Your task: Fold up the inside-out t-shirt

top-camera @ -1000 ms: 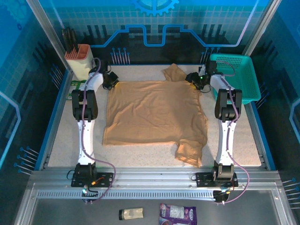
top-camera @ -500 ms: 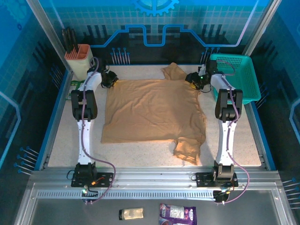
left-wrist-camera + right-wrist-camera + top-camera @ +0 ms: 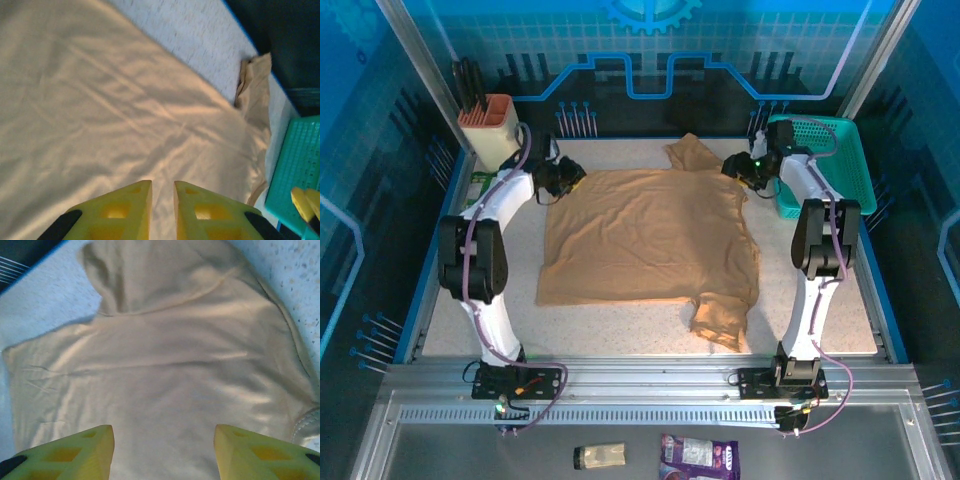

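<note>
Over the far side of the speckled pale worktop [image 3: 470, 310], I have both arms reaching to the back corners of the plain tan, soft-fabric, short-sleeved t-shirt [image 3: 650, 235]. It lies spread flat across the middle of the worktop, with its near sleeve almost reaching the right arm's base.

The left pincer [image 3: 568, 178] hangs at the shirt's far-left corner. From its wrist camera, the yellow fingers [image 3: 131, 202] stand parted by only a thin slit, with nothing between them and cloth below. The right pincer [image 3: 738, 170] sits at the far-right corner, just beside the teal plastic basket [image 3: 830, 160]. Its fingers [image 3: 90, 447] are spread wide and empty above smooth fabric.

I judge the arms are placed there because one far corner each lets me work that edge evenly, so the cloth goes over square rather than skewed. Neither pincer has a hold, so the spread looks settled and a fresh grasp is needed first.

One sleeve [image 3: 692, 153] pokes toward the far rail and the other sleeve [image 3: 723, 318] lies crumpled toward me. So I take the shoulders to be on my right and the hem on my left. That puts the shirt's long axis left to right across the worktop.
</note>
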Tool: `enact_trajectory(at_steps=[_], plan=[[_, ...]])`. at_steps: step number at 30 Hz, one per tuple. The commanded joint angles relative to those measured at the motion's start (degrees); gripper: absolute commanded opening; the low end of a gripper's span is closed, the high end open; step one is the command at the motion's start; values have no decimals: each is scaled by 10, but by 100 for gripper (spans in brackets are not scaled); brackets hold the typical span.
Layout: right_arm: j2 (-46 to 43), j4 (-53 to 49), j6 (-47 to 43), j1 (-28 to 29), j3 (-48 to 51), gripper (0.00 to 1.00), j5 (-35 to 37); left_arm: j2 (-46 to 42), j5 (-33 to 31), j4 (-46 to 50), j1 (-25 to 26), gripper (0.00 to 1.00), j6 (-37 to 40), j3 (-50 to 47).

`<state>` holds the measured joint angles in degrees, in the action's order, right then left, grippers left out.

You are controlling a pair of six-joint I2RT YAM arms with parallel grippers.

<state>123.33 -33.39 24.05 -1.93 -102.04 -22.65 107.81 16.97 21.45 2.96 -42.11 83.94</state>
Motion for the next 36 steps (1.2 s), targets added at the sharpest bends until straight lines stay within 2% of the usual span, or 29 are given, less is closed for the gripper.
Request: enact_trajectory(at_steps=[1,4,9,13,20,25,30,36], plan=[[48,-31,-24,7,-10,56,11,-45,20,-32,8,20,-9,-89],[71,-36,-30,7,-31,56,24,-78,13,-18,8,20,2,-157],[97,-70,-41,7,-70,56,100,-103,0,-7,7,21,17,-239],[112,-97,-64,13,-88,56,181,-118,-15,-7,7,21,19,-273],[102,-107,-89,34,-89,57,213,-138,-40,16,4,20,34,-295],[5,-120,-92,59,-51,57,238,-179,-61,36,1,20,50,-312],[-80,-133,-85,77,36,58,219,-228,-89,39,1,21,54,-343],[-163,-128,-75,77,179,58,179,-235,-55,38,1,20,57,-378]])
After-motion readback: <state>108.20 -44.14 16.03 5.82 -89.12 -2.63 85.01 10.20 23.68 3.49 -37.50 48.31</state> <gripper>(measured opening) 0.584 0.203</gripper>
